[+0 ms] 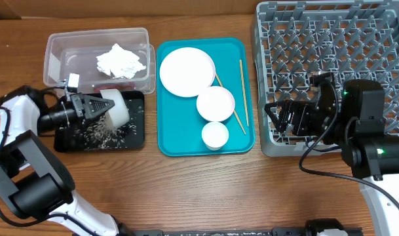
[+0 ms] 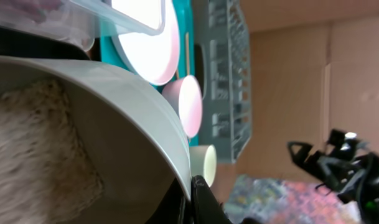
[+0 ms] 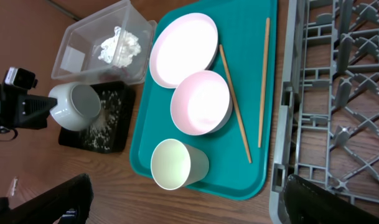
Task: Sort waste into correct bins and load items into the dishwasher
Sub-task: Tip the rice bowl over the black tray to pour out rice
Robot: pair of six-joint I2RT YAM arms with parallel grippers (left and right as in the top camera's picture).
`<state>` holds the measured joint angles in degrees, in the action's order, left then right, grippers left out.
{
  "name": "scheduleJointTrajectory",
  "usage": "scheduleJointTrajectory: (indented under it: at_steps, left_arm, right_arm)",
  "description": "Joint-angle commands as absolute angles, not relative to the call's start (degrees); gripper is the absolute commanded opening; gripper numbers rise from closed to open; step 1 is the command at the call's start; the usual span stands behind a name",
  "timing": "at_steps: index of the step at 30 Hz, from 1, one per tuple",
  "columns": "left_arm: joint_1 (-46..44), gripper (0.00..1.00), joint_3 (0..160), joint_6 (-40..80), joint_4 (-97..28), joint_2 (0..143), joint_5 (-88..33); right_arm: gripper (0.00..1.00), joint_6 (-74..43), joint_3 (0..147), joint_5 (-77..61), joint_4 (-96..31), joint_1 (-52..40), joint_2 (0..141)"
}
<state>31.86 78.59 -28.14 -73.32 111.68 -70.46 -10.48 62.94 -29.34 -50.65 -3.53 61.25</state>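
Firstly, left gripper (image 1: 102, 108): jaws clamped on the rim of a bowl (image 1: 117, 108), which lies tipped on its side over the black tray (image 1: 137, 128).
Rice (image 1: 101, 132): spilling from the bowl's mouth, scattered across the black tray.
Right gripper (image 1: 284, 119): jaws spread wide, holding nothing, over the near-left part of the rack (image 1: 330, 39).
Tub (image 1: 55, 46): just behind the black tray, napkin (image 1: 120, 61) inside.
Teal tray (image 1: 168, 141): between tub and rack, carrying plate (image 1: 187, 71), second bowl (image 1: 215, 103), cup (image 1: 215, 134) and two chopsticks (image 1: 240, 85).

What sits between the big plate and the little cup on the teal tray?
A white bowl sits between the plate and the cup, clearest in the overhead view.
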Motion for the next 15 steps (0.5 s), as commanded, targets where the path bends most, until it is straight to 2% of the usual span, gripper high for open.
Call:
scheduleJointTrajectory:
  at_steps: [1,10,15]
  left_arm:
    - [33.4,0.04,77.8,-26.5,-73.3,111.9,-78.5]
    - [36.0,0.04,77.8,-21.1,-76.7,111.9,-89.6]
    - [36.6,0.04,77.8,-15.8,-76.6,111.9,-90.6]
  right_arm:
    - [1.0,-10.5,64.4,-29.0,-50.5,-4.0,61.2]
    - [1.0,-10.5,64.4,-29.0,-51.2,-4.0,61.2]
    - [1.0,-10.5,64.4,-29.0,-51.4,-4.0,61.2]
